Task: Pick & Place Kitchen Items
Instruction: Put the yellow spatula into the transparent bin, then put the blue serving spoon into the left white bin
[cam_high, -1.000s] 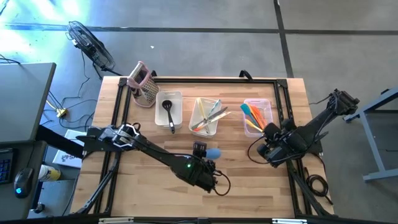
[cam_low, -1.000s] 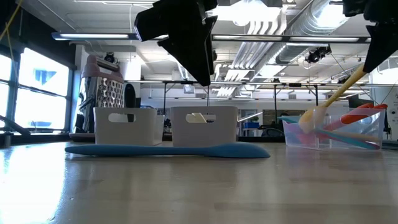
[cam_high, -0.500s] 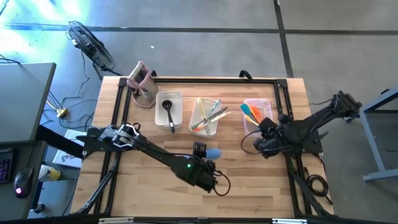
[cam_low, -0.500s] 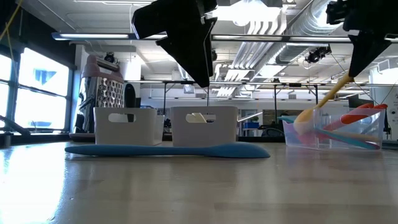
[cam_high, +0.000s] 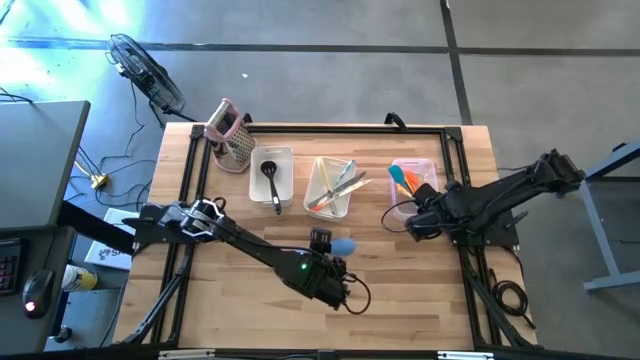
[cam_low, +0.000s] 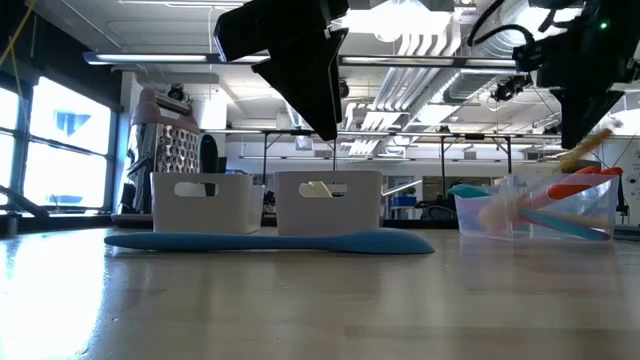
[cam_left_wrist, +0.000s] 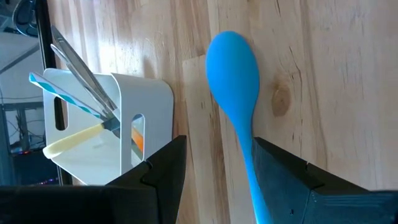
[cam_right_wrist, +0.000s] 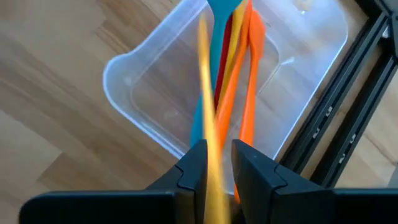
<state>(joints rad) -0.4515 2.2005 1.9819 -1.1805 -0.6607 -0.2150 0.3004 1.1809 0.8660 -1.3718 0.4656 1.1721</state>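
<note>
Hovering above the clear right-hand bin (cam_high: 428, 168), right gripper (cam_right_wrist: 216, 177) with fingers narrowly parted around a yellow spatula (cam_right_wrist: 208, 118), blurred, tilting among orange, red and teal spatulas (cam_right_wrist: 239, 43). Poising over a blue spatula (cam_left_wrist: 235, 74) lying near table centre, left gripper (cam_left_wrist: 214, 162) with fingers spread, holding nothing.

You lose the yellow spatula (cam_right_wrist: 206, 106) to motion blur in the right wrist view, its lower end hidden between the right gripper (cam_right_wrist: 214, 163) fingers. The blue spatula (cam_left_wrist: 239, 93) handle runs off frame, perhaps beneath the left gripper (cam_left_wrist: 217, 177).
</note>
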